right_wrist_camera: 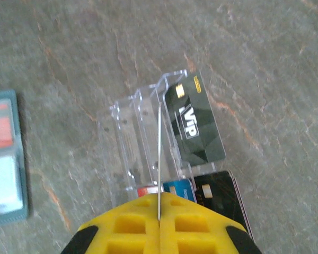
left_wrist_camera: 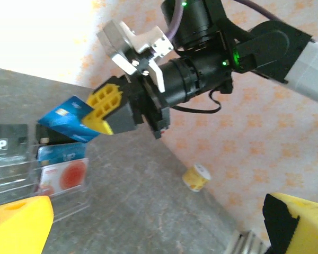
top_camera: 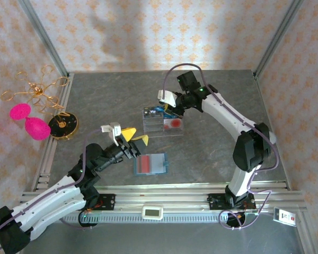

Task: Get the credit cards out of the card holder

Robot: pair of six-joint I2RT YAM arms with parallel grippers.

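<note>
The table (top_camera: 217, 159) carries a clear tray (top_camera: 151, 128) at centre, with the holder (top_camera: 150, 164) lying open and flat on its near side. The left gripper (top_camera: 133, 138) sits just left of the holder, jaws spread wide and empty. The right gripper (top_camera: 171, 107) hangs over the tray's far edge, clamped on the rim of a blue card (left_wrist_camera: 66, 120).

Cards out, in or beside the tray:
- a VIP card (right_wrist_camera: 196, 124)
- a second black card (right_wrist_camera: 222, 196)
- a pale card (left_wrist_camera: 63, 177) with red print

Treat the task as mostly done. You still have to set the blue card down. Then extract the reddish card (top_camera: 143, 164) that appears to remain in the holder's left pocket.
</note>
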